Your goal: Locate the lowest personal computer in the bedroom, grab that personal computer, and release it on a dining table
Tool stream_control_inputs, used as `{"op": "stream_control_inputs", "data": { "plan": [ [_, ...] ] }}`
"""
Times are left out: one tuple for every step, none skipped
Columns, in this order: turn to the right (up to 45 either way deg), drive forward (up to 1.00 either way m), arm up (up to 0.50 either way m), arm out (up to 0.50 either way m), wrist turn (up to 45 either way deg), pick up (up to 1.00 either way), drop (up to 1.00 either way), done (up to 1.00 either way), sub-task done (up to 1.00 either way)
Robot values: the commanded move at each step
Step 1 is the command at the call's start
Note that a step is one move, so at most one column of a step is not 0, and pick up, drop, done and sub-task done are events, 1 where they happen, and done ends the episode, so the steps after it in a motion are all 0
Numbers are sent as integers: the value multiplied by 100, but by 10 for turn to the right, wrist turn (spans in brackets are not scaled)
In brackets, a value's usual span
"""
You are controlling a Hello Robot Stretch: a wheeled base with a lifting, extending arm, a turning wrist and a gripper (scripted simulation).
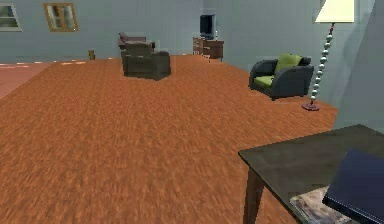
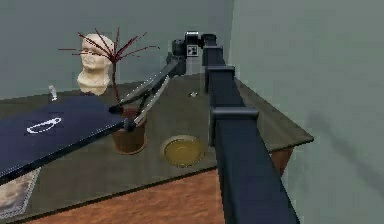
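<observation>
A flat, dark-blue laptop [image 2: 50,135] is held tilted above the left end of a dark wooden table [image 2: 270,125] in the arm side view. Its near corner meets the tips of the robot's hand [image 2: 122,115]. The hand grips the laptop, but how its fingers are set cannot be told. A red-leaved potted plant [image 2: 128,142] stands just behind, a round golden dish [image 2: 184,150] beside it and a pale bust [image 2: 96,62] farther back.

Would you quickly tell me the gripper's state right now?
Gripper: holding the laptop by its near corner.
</observation>
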Motion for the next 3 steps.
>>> {"op": "stream_control_inputs", "data": {
  "plan": [
    [0,0,0,0,390,0,0,0,0],
    [0,0,-32,0,0,0,0,0,0],
    [0,0,0,0,0,0,100,0,0]
  ]
}}
